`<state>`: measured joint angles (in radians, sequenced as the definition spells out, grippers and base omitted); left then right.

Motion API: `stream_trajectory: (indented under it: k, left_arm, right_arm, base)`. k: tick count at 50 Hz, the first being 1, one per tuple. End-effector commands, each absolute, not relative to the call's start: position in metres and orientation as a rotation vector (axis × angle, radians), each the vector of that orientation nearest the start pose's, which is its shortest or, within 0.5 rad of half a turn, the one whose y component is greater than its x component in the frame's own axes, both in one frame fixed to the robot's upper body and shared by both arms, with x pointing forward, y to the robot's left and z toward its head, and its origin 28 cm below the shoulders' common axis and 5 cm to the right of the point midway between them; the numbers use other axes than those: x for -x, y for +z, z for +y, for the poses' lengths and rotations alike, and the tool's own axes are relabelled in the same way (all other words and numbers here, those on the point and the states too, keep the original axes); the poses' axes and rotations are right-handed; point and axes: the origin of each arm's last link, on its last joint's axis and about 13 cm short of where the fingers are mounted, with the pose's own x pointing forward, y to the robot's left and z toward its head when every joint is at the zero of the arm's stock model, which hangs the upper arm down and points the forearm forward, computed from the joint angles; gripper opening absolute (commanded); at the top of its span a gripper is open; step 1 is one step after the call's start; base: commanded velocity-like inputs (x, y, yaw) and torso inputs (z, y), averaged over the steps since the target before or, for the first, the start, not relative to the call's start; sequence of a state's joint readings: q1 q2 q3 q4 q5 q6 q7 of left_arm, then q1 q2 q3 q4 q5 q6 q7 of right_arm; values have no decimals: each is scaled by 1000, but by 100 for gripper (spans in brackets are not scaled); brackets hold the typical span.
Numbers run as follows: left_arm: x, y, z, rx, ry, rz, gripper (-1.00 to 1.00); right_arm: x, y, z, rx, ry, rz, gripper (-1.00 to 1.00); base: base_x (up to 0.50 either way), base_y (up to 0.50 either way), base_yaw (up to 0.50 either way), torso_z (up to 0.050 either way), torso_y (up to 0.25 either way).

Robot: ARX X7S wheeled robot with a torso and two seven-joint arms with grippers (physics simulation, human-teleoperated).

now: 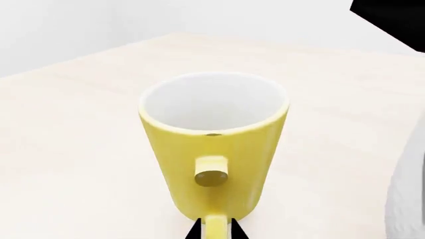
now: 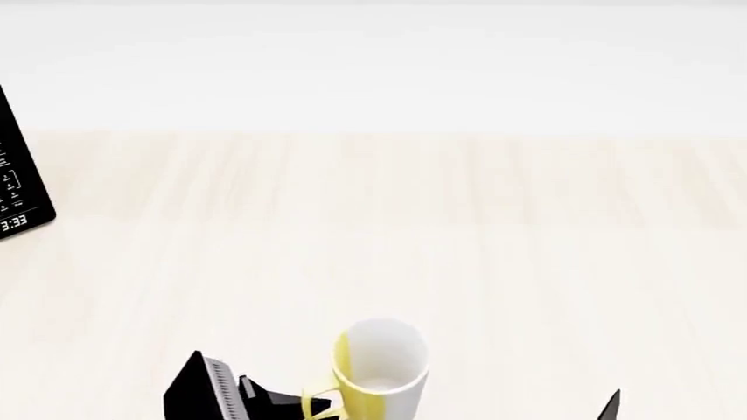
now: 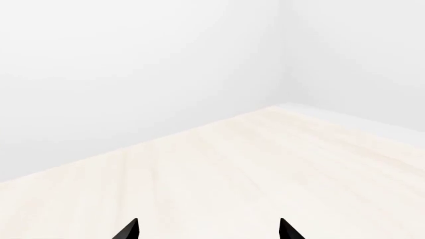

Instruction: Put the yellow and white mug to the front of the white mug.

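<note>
The yellow and white mug (image 1: pixel 212 144) stands upright right in front of my left gripper (image 1: pixel 214 226), white inside, yellow handle toward the gripper. The two black fingertips sit tight on either side of the handle, shut on it. In the head view the mug (image 2: pixel 380 372) is at the bottom centre with the left gripper (image 2: pixel 306 407) at its left. My right gripper (image 3: pixel 209 229) is open and empty over bare table; one fingertip (image 2: pixel 611 407) shows in the head view. A pale rounded shape (image 1: pixel 410 199) at the left wrist view's edge may be the white mug; I cannot tell.
The light wooden table (image 2: pixel 467 227) stretches ahead to a white wall. A black device with a digital display (image 2: pixel 17 188) stands at the far left; my right gripper shows as a black corner in the left wrist view (image 1: pixel 391 20).
</note>
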<state>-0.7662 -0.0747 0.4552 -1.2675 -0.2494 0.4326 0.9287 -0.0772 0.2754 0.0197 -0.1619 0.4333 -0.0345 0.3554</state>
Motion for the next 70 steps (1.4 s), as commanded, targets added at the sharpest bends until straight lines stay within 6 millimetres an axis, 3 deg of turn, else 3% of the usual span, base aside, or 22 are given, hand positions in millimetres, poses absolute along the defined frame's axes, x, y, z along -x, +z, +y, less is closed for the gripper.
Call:
stream_trajectory:
  k: [1,70]
  left_arm:
    - [-340,4,211,-76,-1106,126,-100]
    - [-327,-16,210,-145,-1043,259,-100]
  right_arm:
    - [-197,43,-155,-176,-325,-85,100]
    - [-195,44,-154,-176,-322,-91,100]
  base:
    - [0,0,0,0,0]
    - [0,0,0,0,0]
